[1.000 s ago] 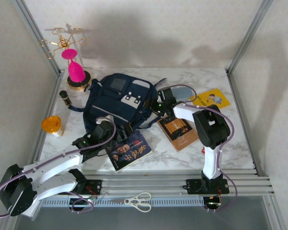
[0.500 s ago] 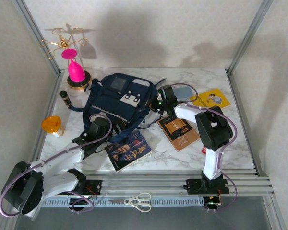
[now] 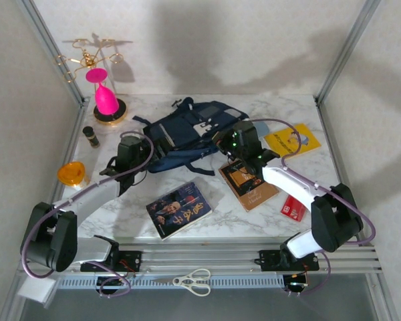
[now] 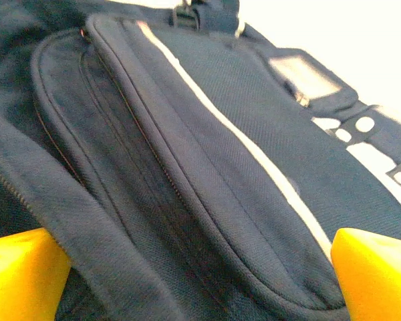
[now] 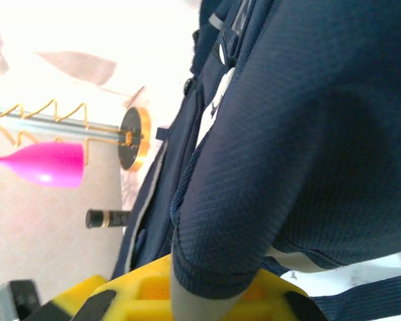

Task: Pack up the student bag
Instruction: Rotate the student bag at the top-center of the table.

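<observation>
Right tool (image 5: 207, 294) pinches a fold of the navy-blue fabric student bag (image 3: 187, 130), probably to steady it; left tool (image 4: 200, 267) hangs spread wide above it.

Student bag (image 5: 307, 134) fabric hides the tips of the right pincer (image 5: 210, 299).

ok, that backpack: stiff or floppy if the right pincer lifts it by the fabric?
Probably floppy: the backpack is soft cloth, bunched into a fold where the right pincer pinches it. Likely sags and drags rather than lifting whole; it lies slumped with loose straps. The coarse weave looks grippy, so slip seems unlikely.
</observation>
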`<state>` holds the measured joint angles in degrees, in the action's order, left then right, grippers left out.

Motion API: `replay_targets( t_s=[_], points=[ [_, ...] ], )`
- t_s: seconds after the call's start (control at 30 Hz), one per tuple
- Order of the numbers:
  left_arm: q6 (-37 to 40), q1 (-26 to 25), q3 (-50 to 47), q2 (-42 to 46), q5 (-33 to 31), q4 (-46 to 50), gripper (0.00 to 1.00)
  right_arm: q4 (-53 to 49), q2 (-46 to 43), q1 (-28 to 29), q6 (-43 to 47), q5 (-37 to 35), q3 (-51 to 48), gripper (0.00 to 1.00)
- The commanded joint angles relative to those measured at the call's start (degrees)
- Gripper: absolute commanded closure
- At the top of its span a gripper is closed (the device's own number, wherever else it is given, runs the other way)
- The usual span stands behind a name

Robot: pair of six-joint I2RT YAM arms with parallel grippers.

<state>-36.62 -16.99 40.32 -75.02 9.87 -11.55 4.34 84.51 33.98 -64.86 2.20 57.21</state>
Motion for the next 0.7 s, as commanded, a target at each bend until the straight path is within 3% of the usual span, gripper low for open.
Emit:
replay_targets(
  t_s=[0.0,0.27,0.5,0.67],
  points=[
    [5.2,0.8,3.4,2.7,1.0,3.9,0.01,3.4,-2.5,0.8,-8.2,-5.6,-1.8,1.0],
    [3.3,-2.7,2.2,18.2,-3.4,23.8,0.05,4.0,-2.3,2.5,-17.3,-10.6,-1.6,1.0],
    [-2.4,-18.5,0.1,24.2,-8.7,25.4,0.17,5.8,-1.1,4.9,-21.4,-8.3,-0.3,1.0],
    [0.4,-28.4,1.3,19.4,-10.9,23.6,0.23,8.7,-1.3,5.5,-21.9,-2.9,0.6,1.0]
  ],
)
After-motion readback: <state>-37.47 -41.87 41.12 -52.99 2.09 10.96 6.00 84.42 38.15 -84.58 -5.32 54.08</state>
